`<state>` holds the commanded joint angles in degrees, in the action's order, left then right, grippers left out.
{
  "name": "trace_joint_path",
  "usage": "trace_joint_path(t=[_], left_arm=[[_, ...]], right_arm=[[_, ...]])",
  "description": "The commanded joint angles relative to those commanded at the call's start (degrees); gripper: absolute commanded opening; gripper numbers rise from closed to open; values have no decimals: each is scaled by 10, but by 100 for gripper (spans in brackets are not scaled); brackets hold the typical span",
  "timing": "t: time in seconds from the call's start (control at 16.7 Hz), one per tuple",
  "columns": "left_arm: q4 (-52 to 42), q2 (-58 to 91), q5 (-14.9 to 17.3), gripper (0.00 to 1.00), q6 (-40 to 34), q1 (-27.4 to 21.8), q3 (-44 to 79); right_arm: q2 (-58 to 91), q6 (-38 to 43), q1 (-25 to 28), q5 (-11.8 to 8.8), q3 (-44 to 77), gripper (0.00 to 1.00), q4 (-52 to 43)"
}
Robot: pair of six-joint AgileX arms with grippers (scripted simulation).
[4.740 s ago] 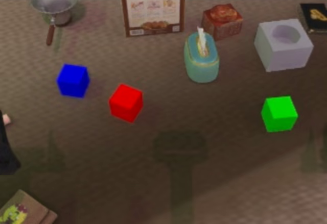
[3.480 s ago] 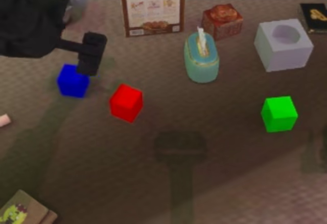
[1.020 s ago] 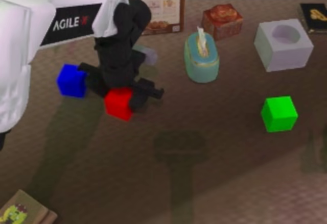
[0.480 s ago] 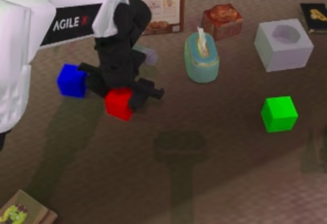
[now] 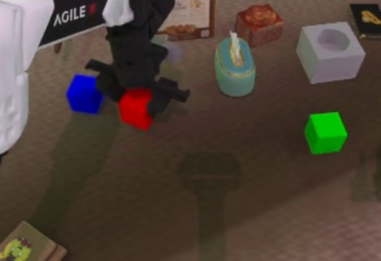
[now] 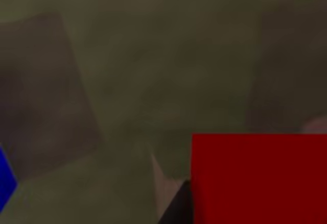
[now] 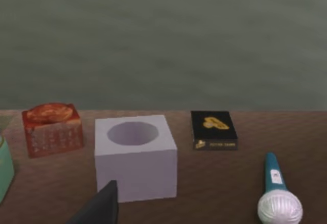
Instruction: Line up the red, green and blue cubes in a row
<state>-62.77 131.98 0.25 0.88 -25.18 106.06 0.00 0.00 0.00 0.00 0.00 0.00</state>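
Red cube (image 5: 135,107) sits between the two black fingers of the left pincer (image 5: 138,97), which is closed on it from both sides, over the left half of the brown bench (image 5: 250,201). I cannot tell from above if the cube touches the bench. In the left wrist view the red cube (image 6: 258,178) fills one corner, with a dark finger (image 6: 176,208) right against its side, and a bit of the blue cube (image 6: 5,175) shows at the edge.

From the top, the blue cube (image 5: 83,93) rests on the bench just beside the red one, on its left, and the two are a little apart. The green cube (image 5: 325,132) sits alone, well apart from them, on the right side of the bench.

At the back of the bench stand a cereal box (image 5: 190,11), a teal tissue box (image 5: 234,68), a small reddish box (image 5: 258,24), a pale grey block with a round hole (image 5: 329,52) and a black box (image 5: 365,20). A book (image 5: 24,246) lies at the front left corner.

The right arm is parked off to the right; its wrist view shows the grey block (image 7: 135,155), the reddish box (image 7: 51,128), the black box (image 7: 213,129) and a microphone (image 7: 276,196). I cannot tell how its pincer is set
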Motion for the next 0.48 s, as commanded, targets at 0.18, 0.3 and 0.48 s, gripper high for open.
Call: trace_joint_path(t=[0.18,0.3,0.48], left_arm=[[-60,-16,0,0,0,4,41],[-71,-21,0,0,1,5,51],[-70,-19,0,0,1,2,50]], right_arm=[[0,0,0,0,0,100,0],[0,0,0,0,0,100,0],[0,0,0,0,0,100,0]])
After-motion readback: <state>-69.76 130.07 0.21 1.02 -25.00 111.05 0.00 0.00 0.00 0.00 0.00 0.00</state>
